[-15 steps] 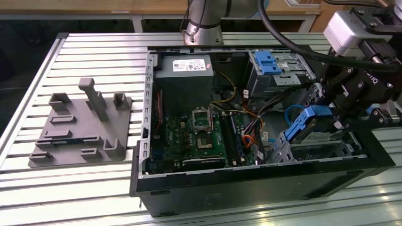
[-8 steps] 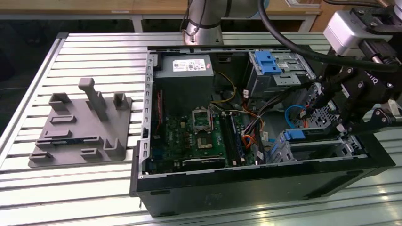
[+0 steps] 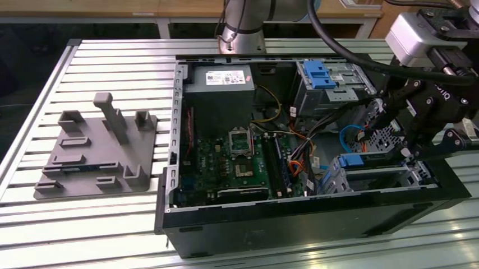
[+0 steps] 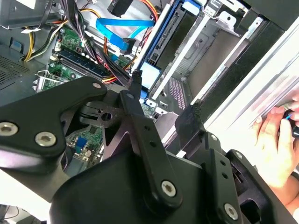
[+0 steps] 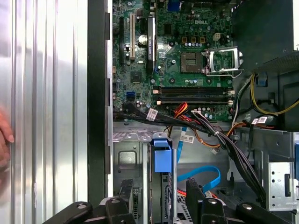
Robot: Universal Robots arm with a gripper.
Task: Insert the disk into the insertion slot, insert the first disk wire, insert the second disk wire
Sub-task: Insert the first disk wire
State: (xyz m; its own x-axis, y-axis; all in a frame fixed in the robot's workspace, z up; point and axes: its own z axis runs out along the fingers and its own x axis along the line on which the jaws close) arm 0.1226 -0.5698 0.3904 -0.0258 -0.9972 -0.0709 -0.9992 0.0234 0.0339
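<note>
The disk (image 3: 373,160), grey in its bright blue caddy, lies inside the insertion slot (image 3: 389,178), the silver cage at the case's front corner on the exterior view's right. My gripper (image 3: 423,148) hangs just above that cage. In the first wrist view the gripper (image 5: 160,192) is open, its black fingers (image 5: 126,193) standing either side of the caddy's blue end (image 5: 161,156) without touching it. The second wrist view shows the gripper (image 4: 163,100) above the disk's blue rail (image 4: 164,35) and the cage wall (image 4: 212,44). A flat blue wire (image 5: 202,172) curls loose beside the cage.
A taller grey bay with a blue tab (image 3: 322,74) stands behind the cage. Black and coloured wires (image 5: 210,133) cross between the motherboard (image 3: 239,162) and the cage. A person's hand (image 4: 275,140) rests on the slatted table outside the case. A grey fixture (image 3: 97,154) lies at the exterior view's left.
</note>
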